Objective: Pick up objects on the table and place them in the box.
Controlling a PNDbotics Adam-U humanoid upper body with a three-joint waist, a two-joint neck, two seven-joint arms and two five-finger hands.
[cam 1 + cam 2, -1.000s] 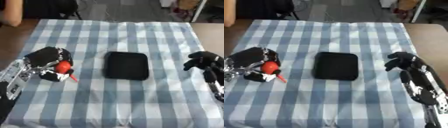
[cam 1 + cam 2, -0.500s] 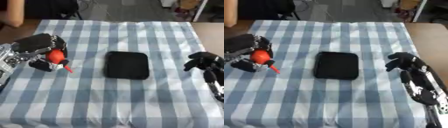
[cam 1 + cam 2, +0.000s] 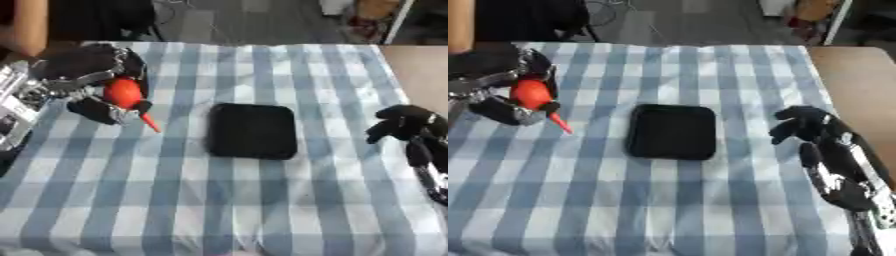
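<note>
Red bulb (image 3: 123, 92) with pointed tip, clamped in left hand (image 3: 92, 75).
Flat black box (image 3: 253, 131) on checked cloth (image 3: 175, 190); right hand (image 3: 807, 127) curled, empty.

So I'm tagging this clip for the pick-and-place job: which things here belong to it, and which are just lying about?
Belongs to the job:
- red bulb-shaped object with a pointed tip, held in the left hand
- black box in the middle of the table

Just there:
- blue-and-white checked cloth
- right hand, idle at the right edge, holding nothing
</note>
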